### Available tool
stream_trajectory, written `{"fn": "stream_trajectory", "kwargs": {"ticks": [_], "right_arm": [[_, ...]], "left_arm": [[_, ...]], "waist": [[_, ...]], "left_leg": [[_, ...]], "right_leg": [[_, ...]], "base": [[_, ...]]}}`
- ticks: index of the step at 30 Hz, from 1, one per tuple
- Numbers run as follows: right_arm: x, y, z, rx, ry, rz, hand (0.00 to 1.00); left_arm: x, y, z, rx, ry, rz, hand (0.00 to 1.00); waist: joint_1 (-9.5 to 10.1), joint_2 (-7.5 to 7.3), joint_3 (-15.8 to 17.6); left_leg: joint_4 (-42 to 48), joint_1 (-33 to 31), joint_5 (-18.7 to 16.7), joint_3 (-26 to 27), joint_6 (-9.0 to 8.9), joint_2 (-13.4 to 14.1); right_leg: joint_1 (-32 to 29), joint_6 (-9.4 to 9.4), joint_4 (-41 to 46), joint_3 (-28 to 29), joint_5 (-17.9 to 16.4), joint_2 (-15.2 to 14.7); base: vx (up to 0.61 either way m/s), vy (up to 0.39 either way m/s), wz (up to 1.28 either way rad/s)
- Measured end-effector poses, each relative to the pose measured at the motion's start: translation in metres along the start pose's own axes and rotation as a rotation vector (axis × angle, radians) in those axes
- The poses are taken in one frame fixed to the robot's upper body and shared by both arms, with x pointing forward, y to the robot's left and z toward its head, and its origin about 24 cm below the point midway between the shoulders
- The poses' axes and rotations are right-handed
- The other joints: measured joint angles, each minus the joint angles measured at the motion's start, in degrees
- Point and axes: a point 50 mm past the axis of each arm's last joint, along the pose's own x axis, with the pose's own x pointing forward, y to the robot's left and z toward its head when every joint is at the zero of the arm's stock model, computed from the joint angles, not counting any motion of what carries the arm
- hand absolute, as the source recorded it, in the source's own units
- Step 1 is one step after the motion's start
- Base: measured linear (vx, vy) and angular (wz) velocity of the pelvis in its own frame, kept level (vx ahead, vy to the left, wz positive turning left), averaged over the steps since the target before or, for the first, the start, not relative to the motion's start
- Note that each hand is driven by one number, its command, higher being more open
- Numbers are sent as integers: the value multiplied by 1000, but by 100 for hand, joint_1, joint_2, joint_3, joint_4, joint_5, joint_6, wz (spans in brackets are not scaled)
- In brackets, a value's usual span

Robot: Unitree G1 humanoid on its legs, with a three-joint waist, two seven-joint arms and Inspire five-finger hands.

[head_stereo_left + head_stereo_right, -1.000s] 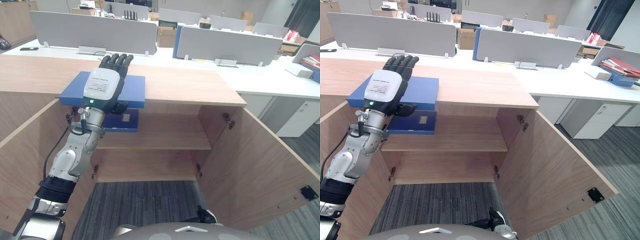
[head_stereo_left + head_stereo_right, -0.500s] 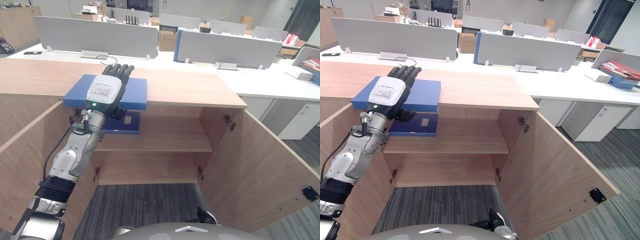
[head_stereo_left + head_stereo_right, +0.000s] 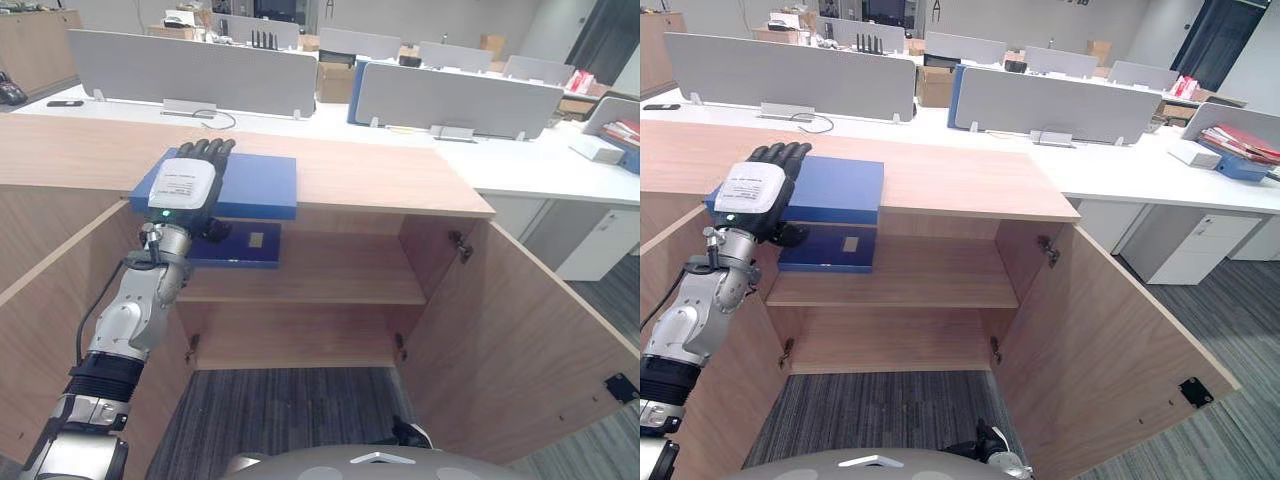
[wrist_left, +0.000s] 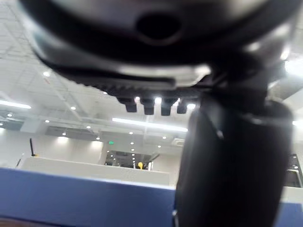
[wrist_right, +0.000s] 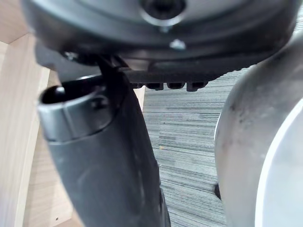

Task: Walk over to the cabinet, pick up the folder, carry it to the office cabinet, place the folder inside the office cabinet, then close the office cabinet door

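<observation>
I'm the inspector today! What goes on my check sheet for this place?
Surface: wooden cabinet, both doors open, shelf inside.
Job's things: blue folder at the cabinet top's front edge.
Clutter: red files and a box on far desks.
Hands: left hand open over the folder's left part, thumb in front of its edge; right hand near the carpet.
Cables: one dark cable on the desk behind.
Surroundings: white desks, grey dividers, grey carpet.
</observation>
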Motion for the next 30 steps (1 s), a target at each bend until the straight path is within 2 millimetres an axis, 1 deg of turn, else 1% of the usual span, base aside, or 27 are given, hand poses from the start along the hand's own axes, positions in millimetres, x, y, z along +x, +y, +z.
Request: {"fn": "stream_trajectory", "kwargs": {"ticks": [5, 11, 12, 18, 21, 24, 26, 30], "right_arm": [[1, -1, 2, 3, -1, -2, 100], [1, -2, 2, 14, -1, -4, 100], [1, -2, 2, 15, -2, -5, 100], [1, -2, 2, 18, -1, -6, 100], [1, -2, 2, 20, -1, -8, 100], [1, -3, 2, 21, -4, -9, 100], [1, -3, 4, 20, -7, -9, 100], [1, -3, 4, 21, -7, -13, 100]], "left_arm": [[-1, -5, -11, -8, 71, -16, 100], [-3, -12, -15, -22, 111, -41, 100], [-4, -14, -16, -22, 121, -48, 0], [-7, -24, -25, -12, 161, -88, 0], [1, -15, -26, -10, 167, -36, 0], [8, -5, -29, 2, 183, 29, 0], [13, 0, -29, -7, 191, 57, 0], [13, 5, -31, -5, 201, 96, 0]], "waist": [[-75, -49, 28], [-107, -73, 44], [-116, -72, 44], [-131, -69, 47], [-140, -68, 48], [-242, -55, 57], [-260, -52, 60], [-274, -42, 67]], "left_leg": [[-9, -26, 16, 17, 25, -35], [-19, -36, 23, 102, 36, -54], [-23, -30, 23, 110, 36, -56], [-77, 15, 39, 144, 58, -61], [-78, 19, 39, 150, 59, -71], [-79, 27, 41, 170, 62, -81], [-83, 34, 41, 199, 62, -82], [-92, 41, 40, 257, 61, -84]], "right_leg": [[-45, 33, 0, 38, 19, -25], [-99, 71, -5, 133, 44, -27], [-99, 73, -5, 139, 46, -27], [-99, 87, -4, 182, 53, -27], [-100, 91, -4, 191, 55, -28], [-103, 100, -2, 227, 60, -42], [-118, 105, 3, 260, 63, -53], [-143, 118, 7, 303, 70, -55]], "base": [[-8, 11, -2], [-16, 22, -7], [-24, 14, -5], [-10, 4, -2], [-6, 3, -1], [-17, 12, -3], [-29, 26, -9], [-20, 11, -7]]}}
